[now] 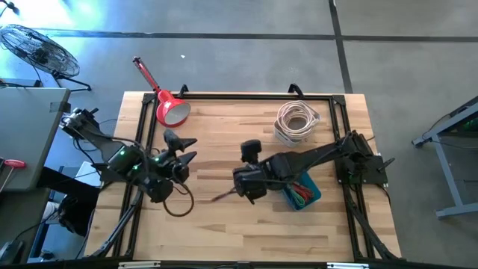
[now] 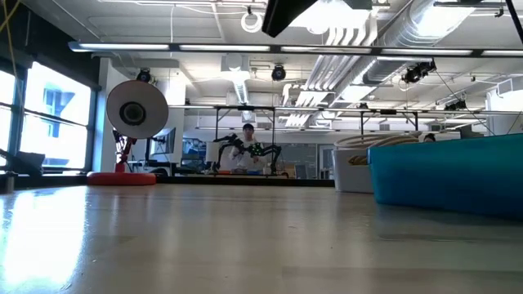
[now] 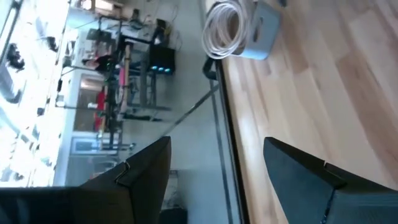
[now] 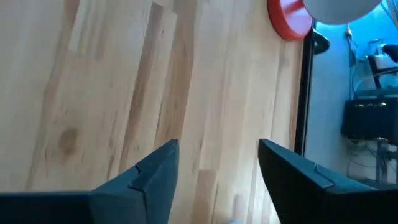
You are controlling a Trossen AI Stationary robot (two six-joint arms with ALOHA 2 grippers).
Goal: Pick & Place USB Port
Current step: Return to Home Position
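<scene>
Wooden table (image 1: pixel 224 232), both arms held well above the middle of it.

Left gripper (image 1: pixel 188 148): over the table's left half, pointing toward the right side. Fingers (image 3: pixel 146 180) spread apart, nothing between them, touching nothing.

Right gripper (image 1: pixel 243 178): near table centre, just left of the blue bin (image 1: pixel 312 196), pointing toward the left side. Fingers (image 4: pixel 149 177) also apart, only bare wood showing in the gap. Not holding or touching anything.

The grippers face each other, well apart.

The blue bin is on the right half toward the near edge, partly under the right arm. The coloured charger cables (image 1: pixel 300 193) lie inside; red and green show.

White bin (image 1: pixel 308 118): far right part of the table, beyond the blue bin. Coiled white cable (image 1: pixel 293 123) sits in it, with the coil rising above the rim.

Red desk lamp (image 1: pixel 172 112): far left corner, head raised above its base.

Low view: a person (image 2: pixel 248 135) far back in the room, beside another arm rig.
</scene>
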